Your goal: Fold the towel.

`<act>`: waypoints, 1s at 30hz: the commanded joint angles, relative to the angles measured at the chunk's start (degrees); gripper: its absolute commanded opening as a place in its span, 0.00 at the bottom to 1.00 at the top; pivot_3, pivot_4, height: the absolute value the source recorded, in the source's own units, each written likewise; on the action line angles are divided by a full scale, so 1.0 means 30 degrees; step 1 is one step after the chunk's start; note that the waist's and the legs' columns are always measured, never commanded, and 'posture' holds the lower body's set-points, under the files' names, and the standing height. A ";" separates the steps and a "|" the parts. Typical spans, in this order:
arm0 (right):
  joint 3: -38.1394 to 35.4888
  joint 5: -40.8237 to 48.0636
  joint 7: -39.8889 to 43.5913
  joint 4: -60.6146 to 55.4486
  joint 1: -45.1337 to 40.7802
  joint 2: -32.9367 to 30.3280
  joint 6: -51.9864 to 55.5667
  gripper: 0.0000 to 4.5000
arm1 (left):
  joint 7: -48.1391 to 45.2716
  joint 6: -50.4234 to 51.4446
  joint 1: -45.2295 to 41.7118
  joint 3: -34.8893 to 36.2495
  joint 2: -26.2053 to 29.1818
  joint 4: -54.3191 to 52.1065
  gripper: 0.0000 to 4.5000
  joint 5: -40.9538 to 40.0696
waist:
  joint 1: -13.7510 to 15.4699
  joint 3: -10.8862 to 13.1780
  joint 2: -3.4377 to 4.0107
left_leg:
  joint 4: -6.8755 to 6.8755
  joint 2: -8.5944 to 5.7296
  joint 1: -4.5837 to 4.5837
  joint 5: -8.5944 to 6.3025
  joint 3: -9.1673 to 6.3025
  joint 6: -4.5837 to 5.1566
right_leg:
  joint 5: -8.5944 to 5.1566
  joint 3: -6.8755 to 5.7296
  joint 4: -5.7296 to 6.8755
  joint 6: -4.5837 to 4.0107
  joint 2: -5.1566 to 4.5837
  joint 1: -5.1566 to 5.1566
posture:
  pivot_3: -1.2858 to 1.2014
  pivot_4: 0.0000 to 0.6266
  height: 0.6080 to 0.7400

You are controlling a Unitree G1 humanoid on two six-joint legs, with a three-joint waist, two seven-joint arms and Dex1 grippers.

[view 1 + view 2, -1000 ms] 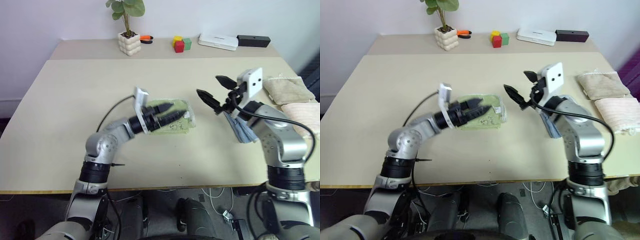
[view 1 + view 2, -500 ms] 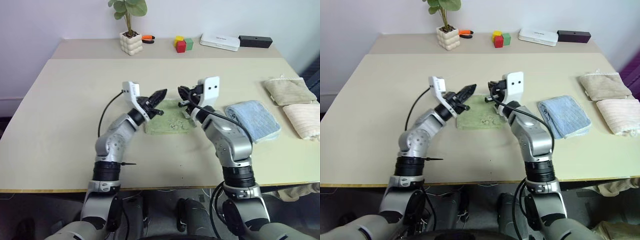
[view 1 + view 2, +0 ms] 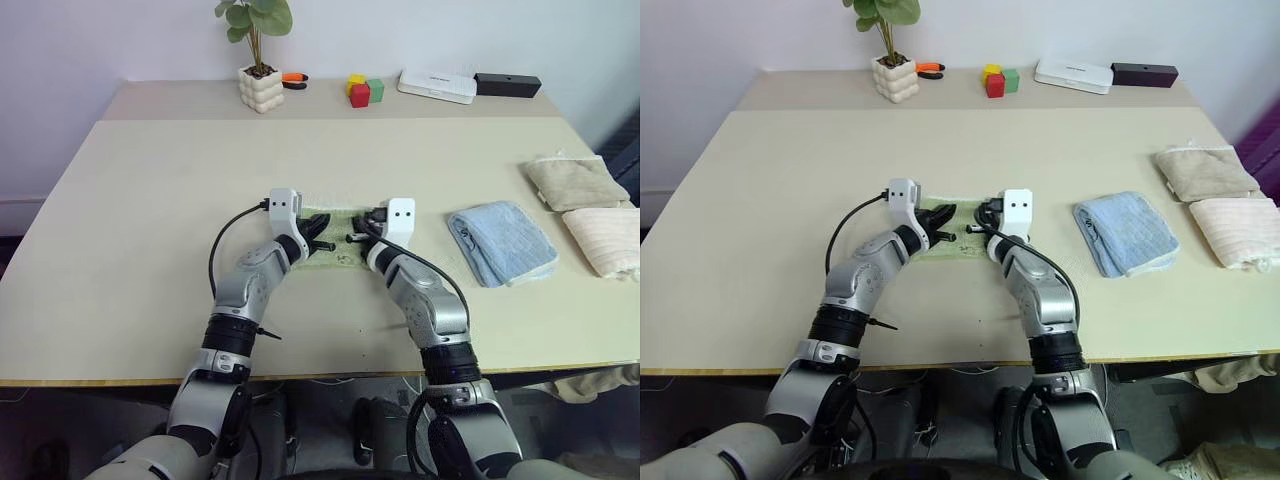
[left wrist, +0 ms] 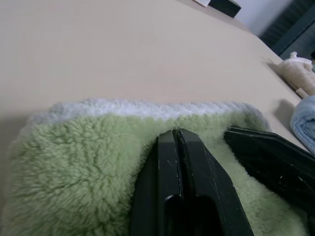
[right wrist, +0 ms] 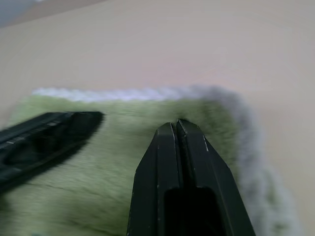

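The light green towel [image 3: 338,222] lies folded in the middle of the table, its white edging along the far side. Both grippers rest low on top of it, side by side and pointing away from me. My left gripper [image 3: 322,240] is shut, its fingertips [image 4: 174,135] pressed flat on the green pile [image 4: 74,162] with nothing between them. My right gripper [image 3: 357,236] is shut too, its fingertips [image 5: 176,125] lying on the towel [image 5: 123,118] just short of the far edge. Each wrist view shows the other gripper beside its own.
A folded light blue towel [image 3: 502,242] lies to the right, with a beige one [image 3: 575,182] and a pinkish one [image 3: 605,240] at the table's right edge. Along the back stand a potted plant [image 3: 259,87], coloured blocks [image 3: 363,89], a white box [image 3: 436,85] and a black box [image 3: 507,84].
Both arms have come down onto the green towel. The right gripper swung in from over the blue towel and shut. The left gripper shut as well.
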 commanded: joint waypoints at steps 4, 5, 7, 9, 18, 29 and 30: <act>-0.1094 0.0154 0.0150 -0.0549 0.0379 -0.1015 -0.0446 0.21 | -0.1116 0.0266 0.0139 0.1244 0.0512 -0.0653 0.22 -0.1025 | -0.0051 -0.0001 0.0001 | -0.0002 0.0000 -0.0002 0.0000 0.0004 0.0000 | 0.0000 0.0000 0.0000 0.0000 -0.0001 -0.0002 | 0.52 0.24 1.00; -0.1062 0.0061 0.0210 -0.0508 0.0295 -0.1134 -0.0587 0.31 | -0.1267 0.0160 0.0151 0.1202 0.0571 -0.0984 0.31 -0.1024 | -0.0061 0.0000 0.0001 | -0.0003 0.0000 -0.0004 0.0001 0.0004 0.0000 | 0.0000 0.0001 0.0001 0.0000 0.0000 -0.0004 | 0.52 0.24 1.00; -0.0936 -0.0029 0.0417 -0.0582 0.0142 -0.1289 -0.0771 0.54 | -0.1223 -0.0176 0.0100 0.1184 0.0640 -0.1494 0.54 -0.0906 | -0.0126 0.0000 0.0002 | -0.0007 0.0000 -0.0009 0.0001 0.0006 0.0000 | 0.0000 0.0001 0.0002 0.0000 -0.0001 -0.0014 | 0.52 0.24 1.00; -0.0972 0.0019 0.0448 -0.0887 -0.0098 -0.1307 -0.0829 0.78 | -0.1361 0.0010 0.0000 0.1337 0.0698 -0.2224 0.77 -0.1281 | -0.0212 0.0000 0.0002 | -0.0017 -0.0001 -0.0011 0.0001 0.0006 0.0000 | 0.0000 0.0002 0.0002 0.0000 -0.0001 -0.0018 | 0.52 0.24 1.00; -0.2105 -0.0947 0.1520 0.0578 -0.2198 -0.4925 -0.2524 0.99 | -0.2588 0.4451 0.0224 0.3268 0.1898 -0.7316 0.98 -0.6377 | -0.0327 0.0016 0.0011 | -0.0029 -0.0011 -0.0051 0.0003 0.0012 -0.0003 | 0.0001 0.0008 0.0009 0.0003 -0.0011 -0.0064 | 0.52 0.24 1.00; -0.1478 0.3515 1.1810 -0.3736 -0.0279 -0.8868 -0.2360 0.99 | -0.3833 0.6813 0.1388 0.4263 0.7250 -0.5151 0.98 -0.6042 | -0.0358 0.0024 0.0017 | -0.0067 -0.0004 -0.0021 0.0004 0.0019 -0.0005 | -0.0001 0.0009 0.0000 0.0004 0.0006 -0.0057 | 0.52 0.24 1.00; -0.1335 0.3607 1.1973 -0.3986 -0.0112 -0.8871 -0.2235 0.99 | -0.4173 0.7746 0.1487 0.4295 0.7611 -0.4944 0.98 -0.6501 | -0.0325 0.0027 0.0014 | -0.0064 -0.0004 -0.0022 0.0003 0.0018 -0.0005 | 0.0000 0.0009 -0.0002 0.0004 0.0001 -0.0055 | 0.52 0.24 1.00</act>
